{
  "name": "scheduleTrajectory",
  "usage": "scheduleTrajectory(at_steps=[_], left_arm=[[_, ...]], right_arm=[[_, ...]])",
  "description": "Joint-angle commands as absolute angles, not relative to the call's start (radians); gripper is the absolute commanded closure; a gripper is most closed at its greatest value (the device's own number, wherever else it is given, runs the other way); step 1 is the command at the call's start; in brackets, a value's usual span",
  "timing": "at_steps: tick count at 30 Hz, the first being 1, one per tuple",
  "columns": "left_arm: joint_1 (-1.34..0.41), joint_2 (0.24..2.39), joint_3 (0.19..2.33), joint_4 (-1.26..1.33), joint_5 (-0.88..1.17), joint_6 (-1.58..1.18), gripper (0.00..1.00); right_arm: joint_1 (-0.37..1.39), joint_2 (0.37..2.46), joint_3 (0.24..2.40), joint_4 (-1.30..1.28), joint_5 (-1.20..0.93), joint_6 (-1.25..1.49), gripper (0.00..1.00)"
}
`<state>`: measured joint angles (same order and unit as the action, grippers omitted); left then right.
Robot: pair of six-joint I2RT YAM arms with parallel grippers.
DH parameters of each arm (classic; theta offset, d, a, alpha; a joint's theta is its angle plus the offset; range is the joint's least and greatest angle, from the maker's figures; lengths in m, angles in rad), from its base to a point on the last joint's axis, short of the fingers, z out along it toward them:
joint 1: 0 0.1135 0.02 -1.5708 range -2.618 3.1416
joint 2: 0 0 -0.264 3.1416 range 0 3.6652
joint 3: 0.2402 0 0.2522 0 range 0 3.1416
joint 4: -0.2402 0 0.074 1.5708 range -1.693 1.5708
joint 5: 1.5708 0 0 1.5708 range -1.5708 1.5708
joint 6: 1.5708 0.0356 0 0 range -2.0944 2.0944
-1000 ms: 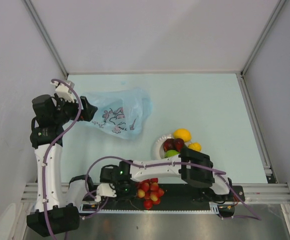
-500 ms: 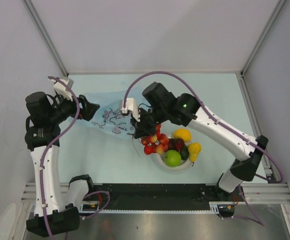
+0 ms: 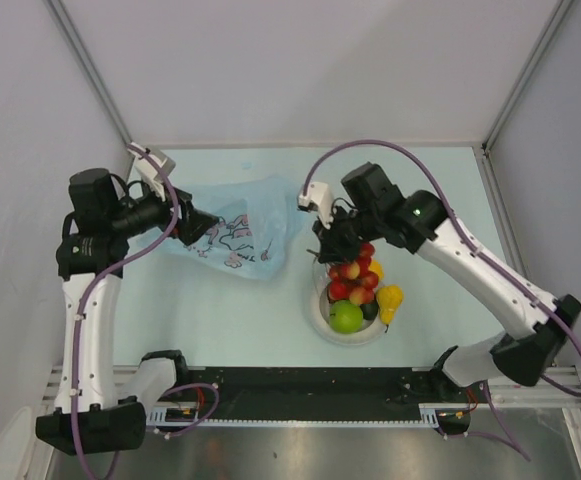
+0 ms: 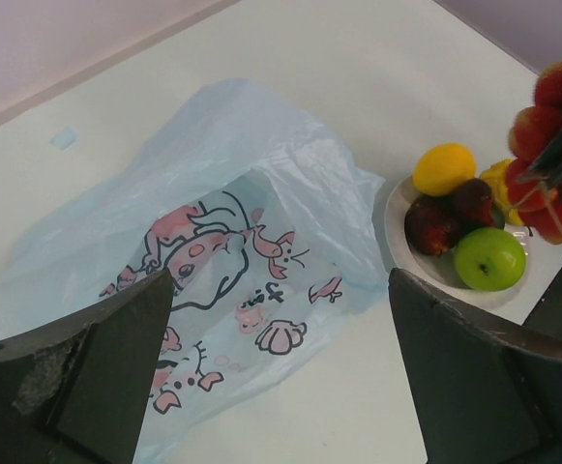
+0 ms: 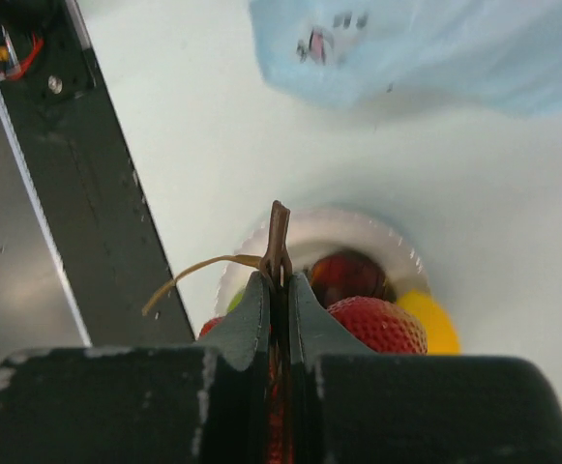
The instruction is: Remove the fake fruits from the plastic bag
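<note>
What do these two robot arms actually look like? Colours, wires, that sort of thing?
The left arm and right arm are built alike: white tube-like links joined by chunky black joints. A purple cable loops loosely along each, and a small white box sits near each wrist. The left gripper and right gripper have flat, dark, wedge-shaped fingers.

a pale blue-green worktop [image 3: 430,190] sits boxed in by plain grey walls [image 3: 310,60] and aluminium corner posts [image 3: 88,70], a black rail [image 3: 370,382] along its near edge, evenly lit.
</note>
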<state>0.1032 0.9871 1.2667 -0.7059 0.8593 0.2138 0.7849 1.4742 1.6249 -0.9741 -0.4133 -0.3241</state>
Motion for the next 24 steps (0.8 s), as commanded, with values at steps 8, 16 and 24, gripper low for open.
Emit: scheduleTrajectory(at_steps=[8, 16, 24], left_arm=[[0.078, 1.097, 1.356, -0.736, 0.828, 0.304, 0.03], [0.077, 1.091, 1.345, -0.758, 0.81, 0.316, 0.03], [0.077, 1.069, 1.318, -0.747, 0.81, 0.314, 0.02]], right_arm=[[0.781, 1.046, 1.21, -0.856, -0.359, -0.202, 1.0], [0.762, 1.037, 1.072, -0.718, -0.325, -0.137, 1.0], [0.761, 1.089, 1.032, -0.652, -0.333, -0.173, 0.97]])
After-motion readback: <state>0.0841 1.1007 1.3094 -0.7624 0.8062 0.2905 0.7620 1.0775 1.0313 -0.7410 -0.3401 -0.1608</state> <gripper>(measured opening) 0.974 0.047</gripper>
